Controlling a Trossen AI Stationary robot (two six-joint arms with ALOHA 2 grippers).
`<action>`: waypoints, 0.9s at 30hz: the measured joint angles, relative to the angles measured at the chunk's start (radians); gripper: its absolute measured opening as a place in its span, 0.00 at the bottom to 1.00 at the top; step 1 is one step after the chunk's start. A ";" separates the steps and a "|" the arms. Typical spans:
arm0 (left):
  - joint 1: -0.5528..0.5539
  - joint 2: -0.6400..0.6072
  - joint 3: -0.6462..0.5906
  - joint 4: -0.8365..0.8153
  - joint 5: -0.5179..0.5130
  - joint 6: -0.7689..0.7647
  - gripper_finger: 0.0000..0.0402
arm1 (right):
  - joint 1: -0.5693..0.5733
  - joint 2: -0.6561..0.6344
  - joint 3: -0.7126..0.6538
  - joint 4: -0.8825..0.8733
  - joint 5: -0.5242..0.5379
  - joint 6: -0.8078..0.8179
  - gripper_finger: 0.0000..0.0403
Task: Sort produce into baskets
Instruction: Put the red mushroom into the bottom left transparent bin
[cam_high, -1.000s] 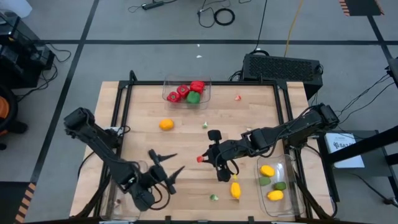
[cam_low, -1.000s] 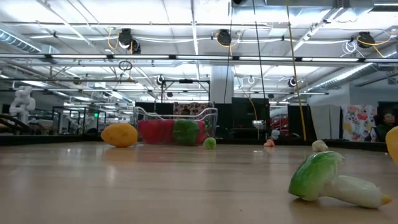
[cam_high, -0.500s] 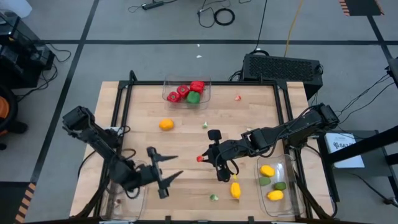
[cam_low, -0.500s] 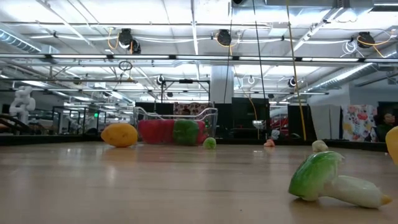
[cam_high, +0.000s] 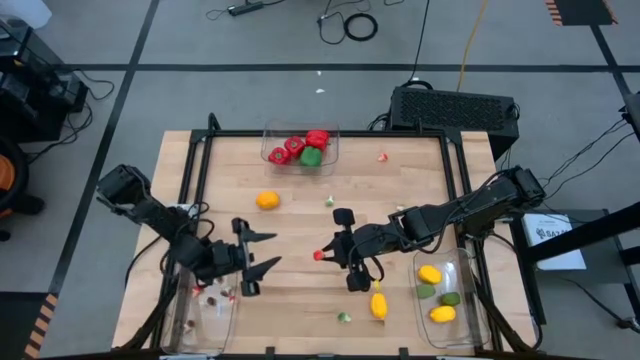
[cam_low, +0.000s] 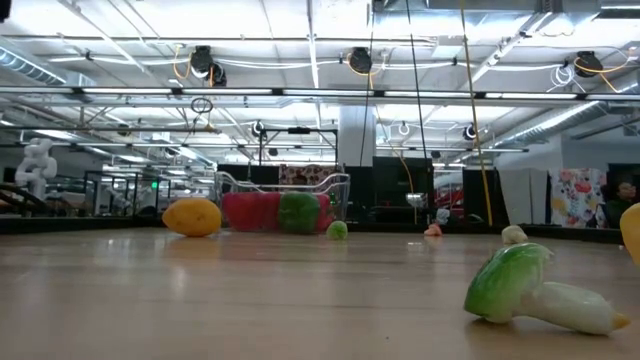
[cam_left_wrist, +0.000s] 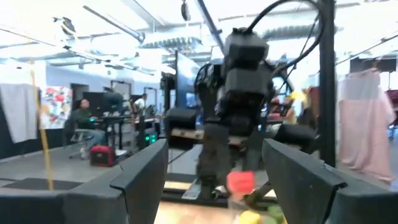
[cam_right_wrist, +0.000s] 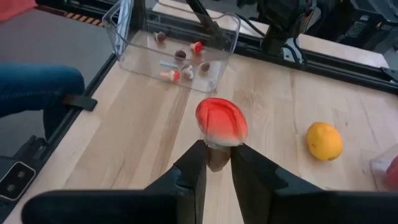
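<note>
Premises are presenting as an industrial robotics lab: exposed ceiling trusses (cam_low: 300, 95), cabled concrete floor (cam_high: 250, 40), seated staff (cam_left_wrist: 81, 121).

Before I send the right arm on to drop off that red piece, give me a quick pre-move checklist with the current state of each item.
1. Grip: right gripper is shut on the stem of the small red piece, held above the table. Ok.
2. Destination: the bin of small bits stands upright at the left front corner with room inside. Ok.
3. Path: the left gripper, fingers open and empty, hangs between the red piece and that bin. Not ok.
4. Loose orange lies off to the side of the route. Ok.
5. Person's leg beside the table near that bin; whether it is clear of the arms, cannot tell.
</note>
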 joint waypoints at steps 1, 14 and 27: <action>0.001 0.000 -0.005 -0.003 -0.001 0.000 0.67 | 0.000 0.000 0.000 0.004 0.000 0.000 0.16; 0.056 0.001 -0.003 -0.165 0.140 -0.183 0.67 | 0.000 0.010 0.000 0.157 -0.002 -0.019 0.16; 0.101 0.002 -0.003 -0.147 0.143 -0.162 0.67 | -0.011 0.055 0.000 0.172 -0.001 -0.031 0.16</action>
